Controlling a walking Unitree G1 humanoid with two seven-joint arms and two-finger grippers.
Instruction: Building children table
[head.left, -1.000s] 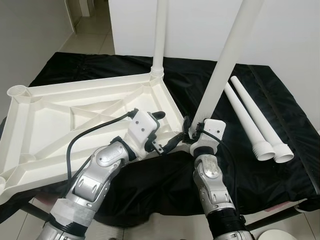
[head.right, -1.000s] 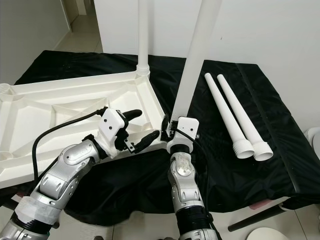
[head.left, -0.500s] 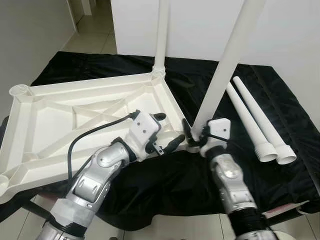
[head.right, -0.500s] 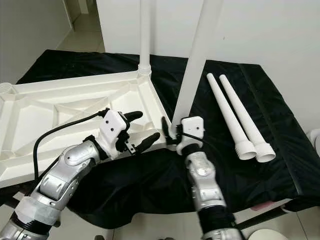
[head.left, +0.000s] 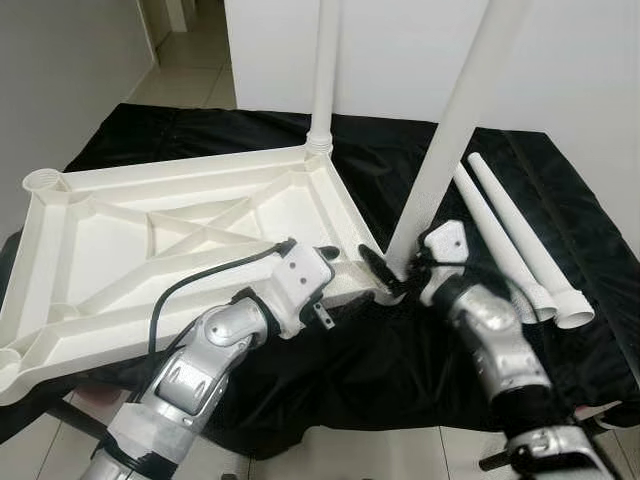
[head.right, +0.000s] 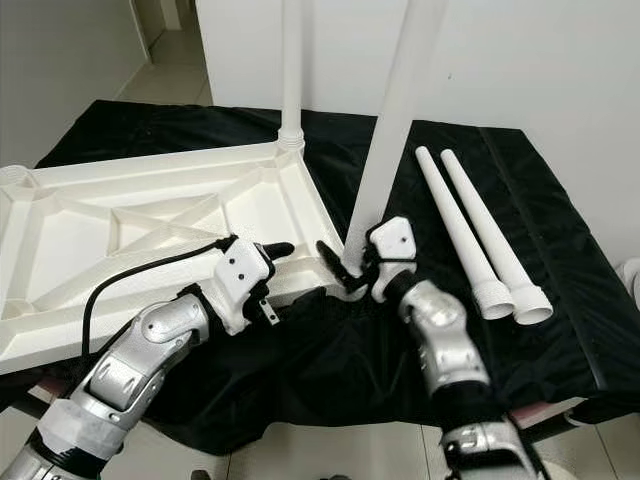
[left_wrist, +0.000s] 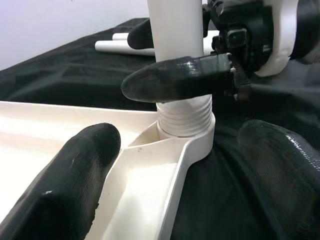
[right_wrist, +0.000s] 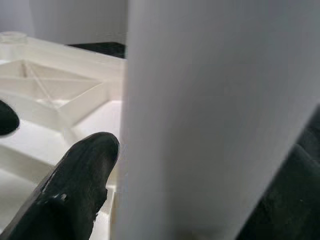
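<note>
Gripping the leg (head.left: 440, 170) in our right gripper (head.left: 392, 272), left gripper (head.left: 345, 272) open beside its socket (left_wrist: 186, 131), we are risking cross-threading from its tilt.

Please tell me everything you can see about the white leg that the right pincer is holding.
The leg is a long, smooth white tube, plastic by its look, standing slightly tilted. Its ribbed lower end sits in the near corner socket of the upturned white tabletop. The right pincer grips it just above the socket; the left pincer waits open beside it.
</note>
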